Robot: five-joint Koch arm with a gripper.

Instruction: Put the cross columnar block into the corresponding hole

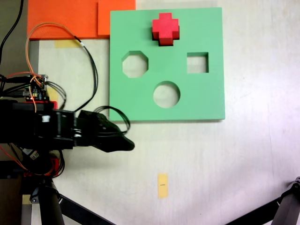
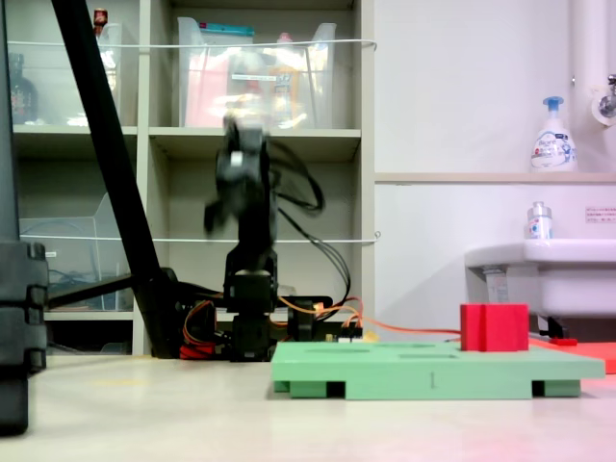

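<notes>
Red cross block [image 1: 165,28] seated in plus hole near green board [image 1: 206,98] top edge, standing proud. Gripper [image 1: 112,138] off board, holding nothing; finger opening unclear, blurred.

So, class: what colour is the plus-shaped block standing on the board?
Bright red; the cross columnar block shows best in the first exterior view, against the green board.

The space above the green foam board [image 1: 197,101] is open, except for the red cross block [image 1: 165,29] standing on its far edge. The folded arm's end effector [image 1: 123,143] sits off the board's near-left corner.
</notes>
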